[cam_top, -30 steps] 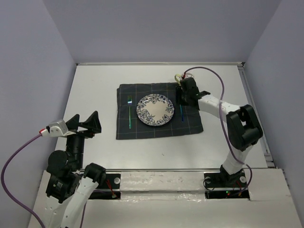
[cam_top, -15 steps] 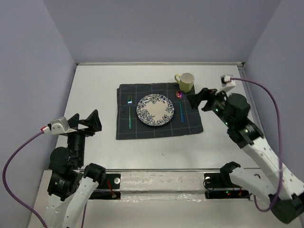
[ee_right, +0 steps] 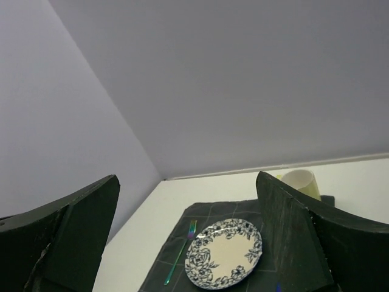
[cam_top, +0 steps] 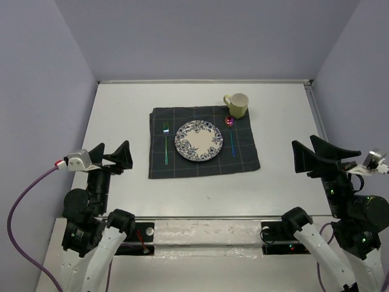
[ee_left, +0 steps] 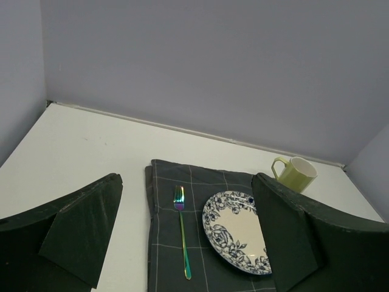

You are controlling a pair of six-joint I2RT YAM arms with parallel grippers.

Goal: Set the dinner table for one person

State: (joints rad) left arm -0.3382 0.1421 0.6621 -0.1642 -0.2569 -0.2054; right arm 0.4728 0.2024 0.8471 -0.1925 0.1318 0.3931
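On the white dinner table [cam_top: 121,115] lies a dark grey checked cloth [cam_top: 203,164]. On it sit a blue-flowered plate [cam_top: 199,140], an iridescent fork [cam_top: 166,144] to its left and an iridescent spoon [cam_top: 231,136] to its right. A pale green mug [cam_top: 237,104] stands at the cloth's far right corner. My left gripper [cam_top: 110,157] is open and empty above the table's near left. My right gripper [cam_top: 316,156] is open and empty above the near right. The left wrist view shows the plate [ee_left: 234,228], fork [ee_left: 181,231] and mug [ee_left: 295,173]; the right wrist view shows the plate [ee_right: 223,252] and fork [ee_right: 180,260].
Lilac walls enclose the table on the far side, left and right. A metal rail [cam_top: 200,222] runs along the near edge between the arm bases. A raised lip [cam_top: 322,140] borders the table's right side.
My right arm has drawn back from the mug at the cloth's far right corner to the near right, leaving the mug standing there. The left arm has barely moved.
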